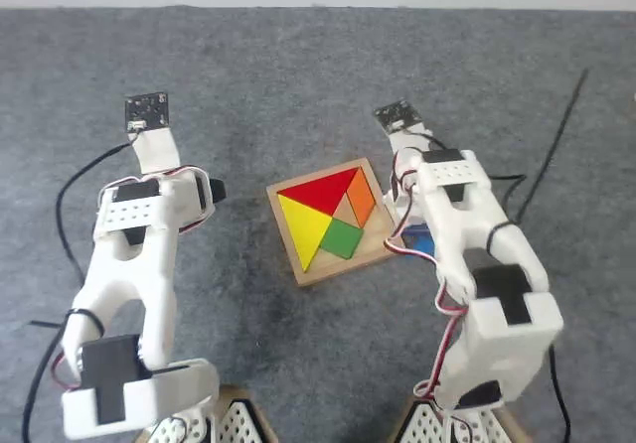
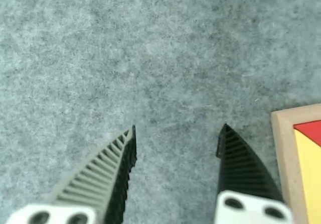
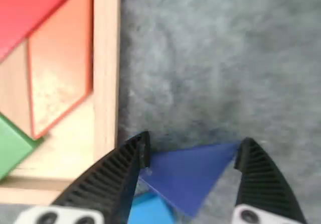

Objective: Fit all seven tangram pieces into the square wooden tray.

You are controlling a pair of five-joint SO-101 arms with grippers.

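Bench [image 2: 150,43]: grey felt. Square wooden tray [image 1: 348,269] sits between the two arms. It holds a red triangle [image 1: 323,193], yellow triangle [image 1: 301,226], green square [image 1: 343,237] and orange parallelogram [image 1: 362,200].

Right gripper [image 3: 193,146]: jaws spread, straddling a blue triangle [image 3: 188,176] on the felt just outside the tray rim. A lighter blue piece [image 3: 148,209] lies against that triangle.

Left gripper [image 2: 178,133]: jaws apart over bare felt, holding nothing, tray corner near.
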